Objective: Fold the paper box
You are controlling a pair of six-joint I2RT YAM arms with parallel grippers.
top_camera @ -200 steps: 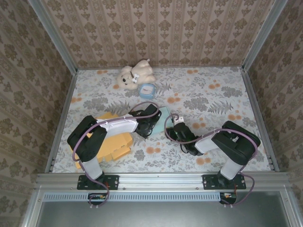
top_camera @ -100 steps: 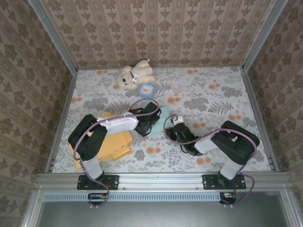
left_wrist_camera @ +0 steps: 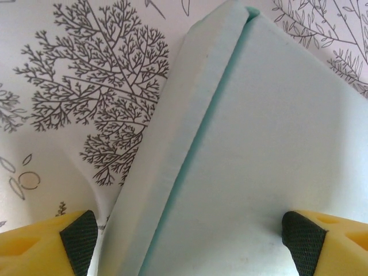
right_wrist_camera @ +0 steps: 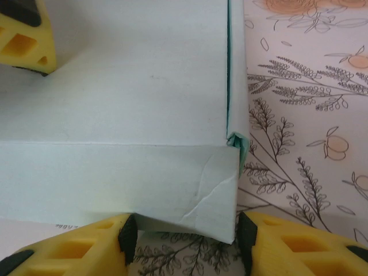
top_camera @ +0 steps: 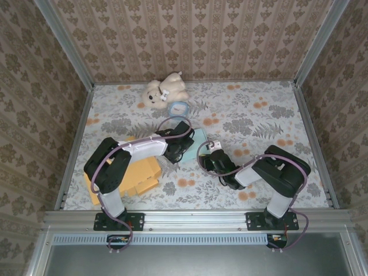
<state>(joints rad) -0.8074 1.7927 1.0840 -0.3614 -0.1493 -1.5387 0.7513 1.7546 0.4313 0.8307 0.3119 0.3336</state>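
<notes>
The left gripper stands spread wide, one black pad off the side of the pale blue paper box and the other on its top panel. It has hold of nothing. It seems to straddle the raised side wall so that closing would press that fold flat.

The right gripper is about half parted. Its fingers sit low on either side of the creased corner of the box's near wall, probably to brace that end against the other arm's push. I see no clamp on the paper.

The box lies near the middle of the surface, a little left of centre, between the two wrists. I judge it nearly closed, with one corner tab sticking out.

A teddy bear and a small blue clock sit by the far edge. Orange sheets lie near the left edge, a short way from the box.
</notes>
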